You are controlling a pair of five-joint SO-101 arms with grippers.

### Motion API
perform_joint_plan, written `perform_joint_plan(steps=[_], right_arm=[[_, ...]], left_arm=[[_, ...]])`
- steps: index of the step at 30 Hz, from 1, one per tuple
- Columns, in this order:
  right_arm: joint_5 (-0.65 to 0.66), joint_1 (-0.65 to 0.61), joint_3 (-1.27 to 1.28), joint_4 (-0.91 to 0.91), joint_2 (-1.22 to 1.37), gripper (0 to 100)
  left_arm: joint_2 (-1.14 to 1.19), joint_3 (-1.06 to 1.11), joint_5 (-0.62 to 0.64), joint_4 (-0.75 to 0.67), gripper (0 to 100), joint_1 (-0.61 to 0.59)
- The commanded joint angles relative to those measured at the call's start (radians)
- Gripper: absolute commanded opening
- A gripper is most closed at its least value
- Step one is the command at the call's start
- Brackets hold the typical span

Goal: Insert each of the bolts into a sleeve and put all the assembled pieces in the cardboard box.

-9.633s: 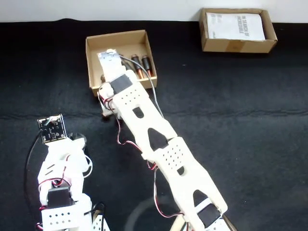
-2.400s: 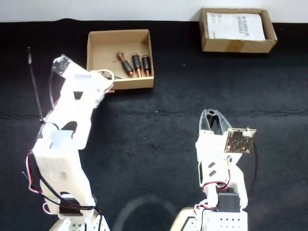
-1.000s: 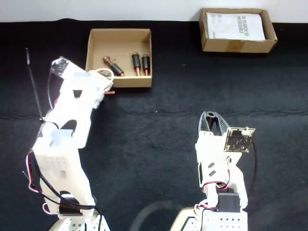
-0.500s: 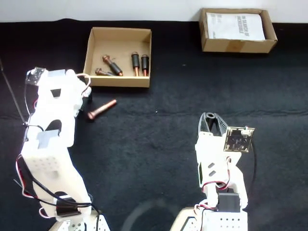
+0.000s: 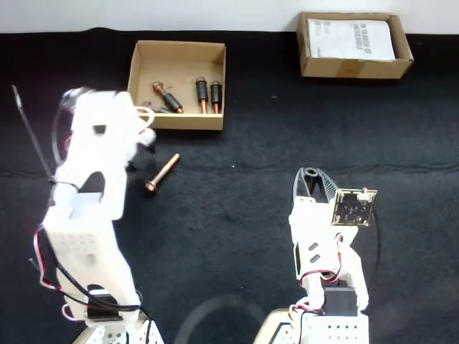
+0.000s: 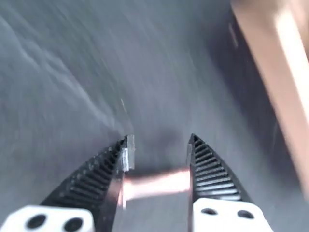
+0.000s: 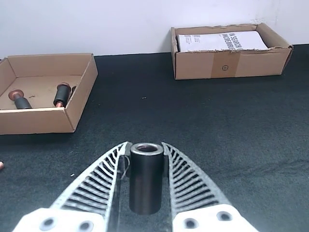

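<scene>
Now a stiff, likely slippery copper bolt (image 5: 161,173) lies at six o'clock from the cardboard box (image 5: 179,122), best pinched mid-shaft by the gaping left gripper (image 6: 157,145); the right gripper (image 7: 145,145) clamps a black sleeve (image 7: 146,181) upright.

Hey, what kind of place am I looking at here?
Probably a robotics test bench: white left arm and right arm on a black-covered table, a cardboard box of assembled pieces, one loose bolt.

Bright even light, soft shadow just beyond the left gripper (image 6: 159,139), dull sheen on the sleeve (image 7: 146,183) in the right gripper (image 7: 145,144).
</scene>
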Motion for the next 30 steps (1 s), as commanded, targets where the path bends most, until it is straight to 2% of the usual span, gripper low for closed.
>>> perform_joint_plan(steps=[1,3,6,8,14,23,30], right_arm=[[-0.002,-0.002,0.127,-0.001,-0.019,0.7],[-0.002,-0.002,0.127,-0.002,-0.019,0.7],[-0.002,-0.002,0.127,-0.004,-0.019,0.7],[-0.002,-0.002,0.127,-0.004,-0.019,0.7],[-0.002,-0.004,0.127,-0.004,-0.019,0.7],[-0.002,-0.007,0.127,-0.004,-0.019,0.7],[-0.002,-0.007,0.125,-0.004,-0.019,0.7]], left_arm=[[-0.018,-0.148,-0.130,0.282,19,0.130],[-0.018,-0.176,-0.167,0.361,14,0.170],[-0.018,-0.176,-0.175,0.364,0,0.177],[-0.010,-0.174,-0.176,0.364,3,0.174],[-0.007,-0.084,-0.178,0.345,1,0.179],[-0.007,0.188,-0.170,0.017,1,0.226],[-0.007,0.252,-0.169,-0.195,1,0.199]])
